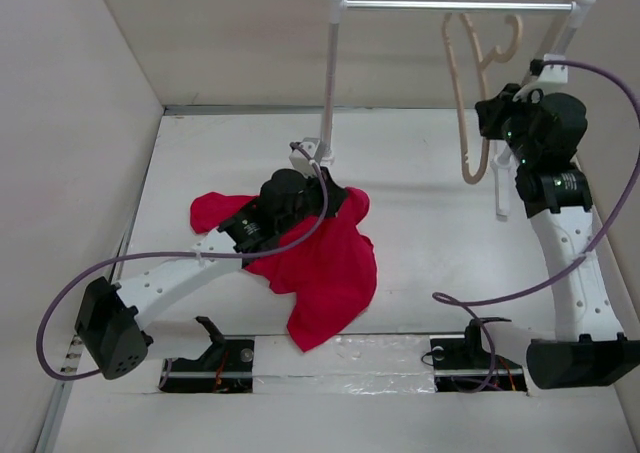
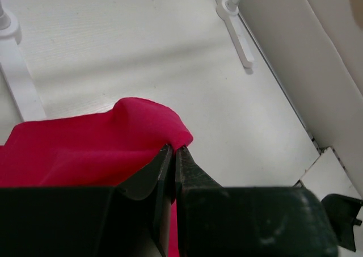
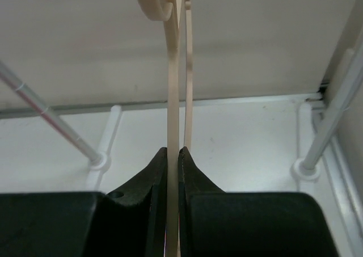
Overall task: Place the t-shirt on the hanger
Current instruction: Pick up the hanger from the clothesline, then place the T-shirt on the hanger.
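The red t-shirt point(image 1: 325, 273) lies crumpled on the table's middle. My left gripper point(image 1: 335, 201) is shut on a fold at its far edge, and the pinched cloth point(image 2: 136, 135) bulges above the fingertips in the left wrist view. The pale beige hanger point(image 1: 463, 103) is held up near the rack's rail at the back right. My right gripper point(image 1: 492, 123) is shut on the hanger's thin arc point(image 3: 172, 98), which runs straight up between the fingers point(image 3: 190, 166).
The white-posted rack has its metal rail point(image 1: 455, 5) across the back, a left post point(image 1: 330, 83) just behind my left gripper, and a right post point(image 1: 560, 48) by my right arm. Its feet point(image 2: 235, 24) lie on the table. White walls close in the sides.
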